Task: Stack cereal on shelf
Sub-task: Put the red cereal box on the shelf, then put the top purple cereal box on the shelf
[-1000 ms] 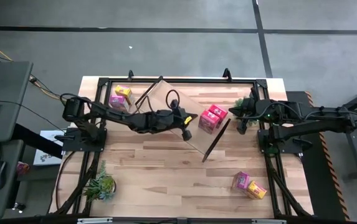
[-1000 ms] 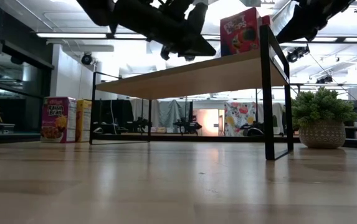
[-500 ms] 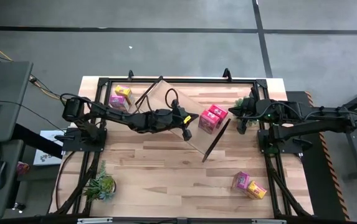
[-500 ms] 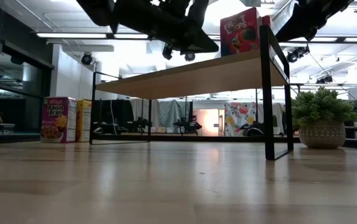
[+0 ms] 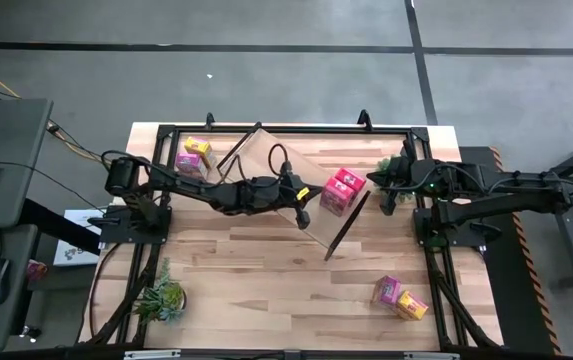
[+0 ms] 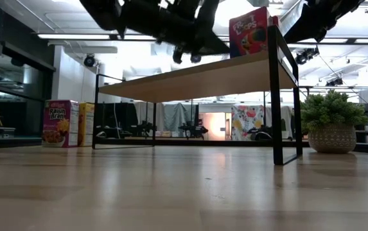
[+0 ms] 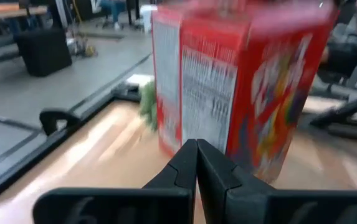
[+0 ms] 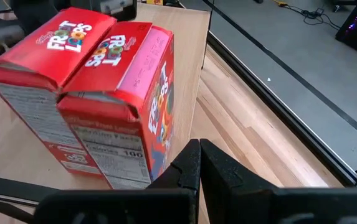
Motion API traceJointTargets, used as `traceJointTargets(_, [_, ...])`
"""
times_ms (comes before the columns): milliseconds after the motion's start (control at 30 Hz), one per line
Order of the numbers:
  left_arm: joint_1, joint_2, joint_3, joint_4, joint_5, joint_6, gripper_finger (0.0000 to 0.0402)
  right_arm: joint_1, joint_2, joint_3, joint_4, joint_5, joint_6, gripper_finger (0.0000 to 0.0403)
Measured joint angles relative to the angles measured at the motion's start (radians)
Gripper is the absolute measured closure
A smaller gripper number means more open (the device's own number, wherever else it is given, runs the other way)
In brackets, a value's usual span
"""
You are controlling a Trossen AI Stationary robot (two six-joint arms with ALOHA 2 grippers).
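The shelf (image 5: 306, 170) stands slantwise on the table's far half; in the low view its board (image 6: 190, 80) rests on black frame legs. Two red cereal boxes (image 5: 338, 190) stand upright side by side on its right end. My left gripper (image 5: 303, 212) hovers shut above the board, pointing at the nearer box (image 7: 228, 93); the low view shows no gap between them. My right gripper (image 8: 199, 149) is shut close to the boxes' other side (image 8: 103, 93). A pink and a yellow box (image 5: 194, 155) stand far left on the table, another such pair (image 5: 399, 297) near right. My left gripper touches the nearer red box. My right gripper stands close by the lower corner of the nearer red box (image 8: 166, 155), but its own fingers cover that spot, so I cannot tell whether it touches.
A potted plant (image 5: 391, 165) sits by my right gripper at the far right, another plant (image 5: 161, 297) at the near left. Black rails (image 5: 286, 127) frame the tabletop. Bare wood lies between the shelf and the near edge.
My left gripper has turned a little at the wrist above the shelf board, staying shut and moving slightly toward the red boxes.
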Motion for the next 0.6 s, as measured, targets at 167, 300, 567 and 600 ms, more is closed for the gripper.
traceJointTargets(167, [0.0, 0.013, 0.024, -0.009, 0.026, 0.0, 0.0401, 0.0, 0.0, 0.0, 0.0, 0.0, 0.0, 0.0403])
traceJointTargets(300, [0.0, 0.017, 0.029, -0.006, 0.015, 0.001, 0.0401, 0.0, 0.0, 0.0, 0.0, 0.0, 0.0, 0.0403])
traceJointTargets(567, [-0.011, -0.089, 0.027, -0.233, -0.062, 0.084, 0.0401, 0.0, 0.0, 0.0, 0.0, -0.001, 0.0, 0.0403])
traceJointTargets(600, [-0.018, -0.129, 0.025, -0.311, -0.093, 0.089, 0.0402, 0.0, 0.0, 0.0, 0.0, -0.001, 0.0, 0.0403])
